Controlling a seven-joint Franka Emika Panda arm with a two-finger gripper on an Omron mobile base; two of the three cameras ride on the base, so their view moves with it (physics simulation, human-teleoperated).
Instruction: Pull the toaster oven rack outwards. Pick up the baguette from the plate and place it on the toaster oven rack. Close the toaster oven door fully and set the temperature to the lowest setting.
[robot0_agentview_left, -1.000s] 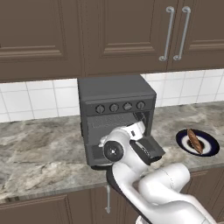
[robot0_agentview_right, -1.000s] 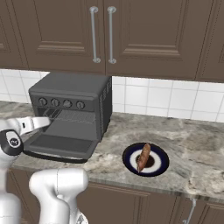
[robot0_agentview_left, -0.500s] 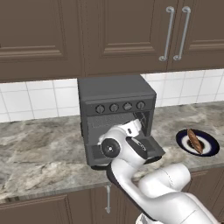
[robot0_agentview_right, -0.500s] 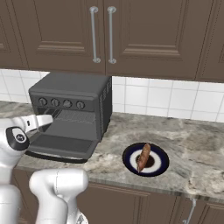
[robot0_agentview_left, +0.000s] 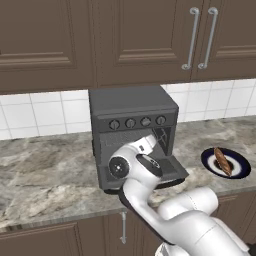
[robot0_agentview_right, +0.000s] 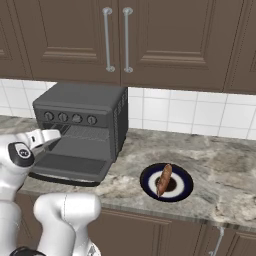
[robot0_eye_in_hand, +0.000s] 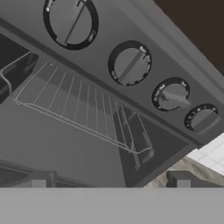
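Your first job is the rack (robot0_eye_in_hand: 83, 109), and it sits inside the oven (robot0_agentview_left: 132, 117) with its front wire about level with the mouth, above the dropped door (robot0_agentview_right: 70, 165). The hand (robot0_agentview_right: 48, 136) is right at that opening, fingers spread wide and holding nothing.

To do this step well, I'd judge you should:
- Bring the fingers level with the front wire, one above it and one below, before you close.
- Take it near the middle of its width so it slides straight and doesn't jam on one side.
- Pull flat, out over the door, and stop once there is room for the bread (robot0_agentview_right: 163, 179).
- Keep your wrist under the knobs (robot0_eye_in_hand: 130, 65); a nudge there would upset the temperature step that comes last.

The bread lies on the blue plate (robot0_agentview_right: 185, 187) on the worktop (robot0_agentview_right: 225, 175), well apart from the oven at about 4 o'clock from it in the right base view.

The hand view gives you the rack's wires and the pointers of the four knobs up close, running toward 4 o'clock; neither base view shows that detail. From the left base camera the arm covers much of the opening, while the right base camera shows the door lying flat and the clear path across to the plate.
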